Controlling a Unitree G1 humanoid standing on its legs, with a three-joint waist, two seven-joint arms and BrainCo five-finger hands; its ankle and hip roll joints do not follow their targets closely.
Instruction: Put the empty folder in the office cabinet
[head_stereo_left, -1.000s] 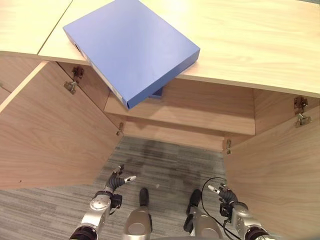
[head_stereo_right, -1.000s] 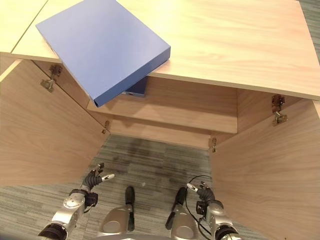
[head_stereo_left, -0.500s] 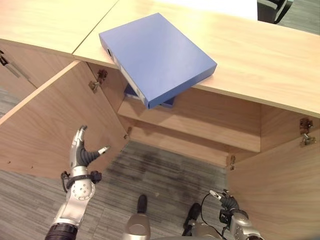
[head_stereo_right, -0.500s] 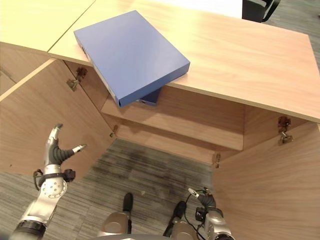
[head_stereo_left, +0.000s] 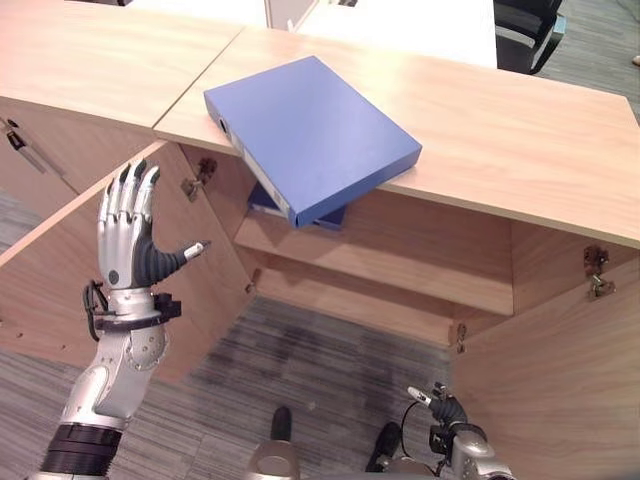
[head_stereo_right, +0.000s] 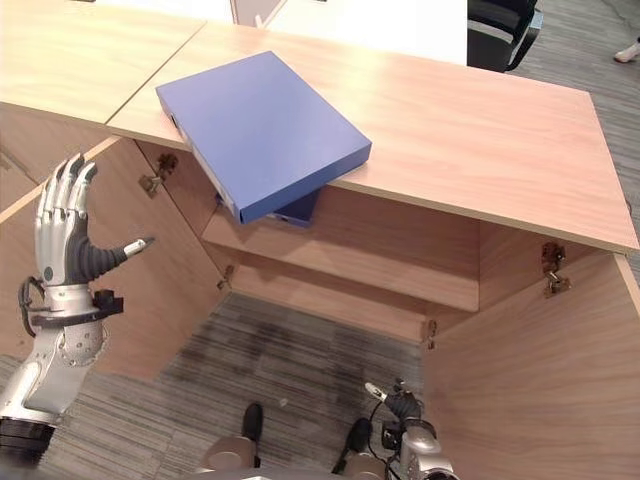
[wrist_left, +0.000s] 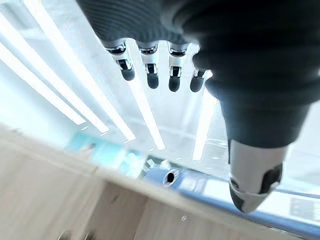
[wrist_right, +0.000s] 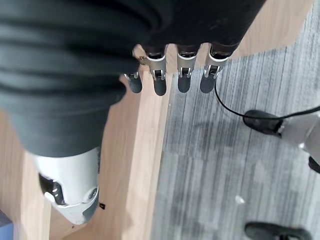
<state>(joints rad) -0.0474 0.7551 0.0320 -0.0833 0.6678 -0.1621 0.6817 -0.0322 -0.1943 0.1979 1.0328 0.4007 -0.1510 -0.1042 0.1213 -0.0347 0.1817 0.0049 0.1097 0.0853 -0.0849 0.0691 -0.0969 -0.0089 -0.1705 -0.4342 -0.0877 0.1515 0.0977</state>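
The blue folder (head_stereo_left: 310, 135) lies flat on the wooden cabinet top (head_stereo_left: 500, 120), one corner jutting past the front edge; its spine with the ring hole (wrist_left: 172, 176) appears in the left wrist view. My left hand (head_stereo_left: 128, 235) is raised in front of the open left door (head_stereo_left: 40, 300), open with straight fingers (wrist_left: 150, 80) and holding nothing, well to the left of and below the folder. Low down by the right door hangs my right hand (head_stereo_left: 447, 415), open and empty, its fingers (wrist_right: 182, 82) above the carpet.
Both cabinet doors stand open; the right door (head_stereo_left: 560, 380) fills the lower right. Inside is a wooden shelf (head_stereo_left: 400, 290) with another blue item (head_stereo_left: 262, 200) at its left end, under the folder. Grey carpet (head_stereo_left: 330, 350) lies in front. A black chair (head_stereo_left: 525, 30) stands behind.
My left hand has risen from near the floor to beside the left door, fingers spread upward. The camera has tilted up, showing more of the cabinet top. The folder has not moved.
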